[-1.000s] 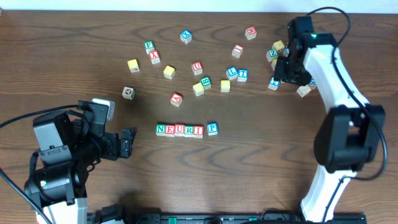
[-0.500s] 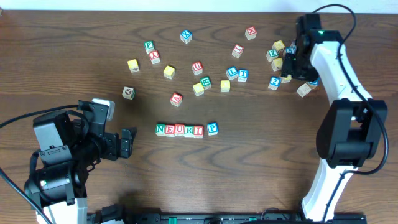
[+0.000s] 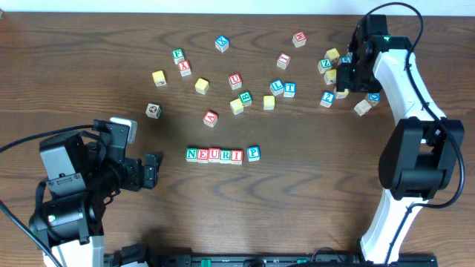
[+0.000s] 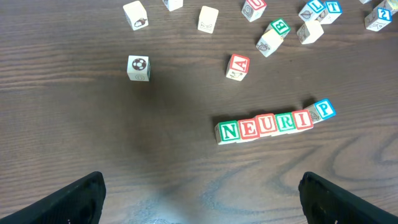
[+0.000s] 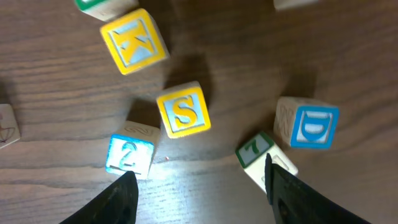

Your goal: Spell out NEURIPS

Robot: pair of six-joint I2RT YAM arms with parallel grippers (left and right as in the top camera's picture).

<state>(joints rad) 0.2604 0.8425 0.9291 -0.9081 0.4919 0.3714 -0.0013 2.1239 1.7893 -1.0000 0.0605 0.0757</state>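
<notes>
Your S cube (image 5: 183,112): pale wood, yellow frame, yellow S facing up, turned slightly askew. It sits on the table (image 5: 56,81) just ahead of the right gripper (image 5: 202,196), approx. centred btwn the fingers, not touching. Jaws spread wide, holding nothing.

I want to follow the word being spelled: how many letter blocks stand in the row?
6. N, E, U, R and I sit side by side, left to right; P lies just right of I, turned slightly askew. None seems hidden.
</notes>
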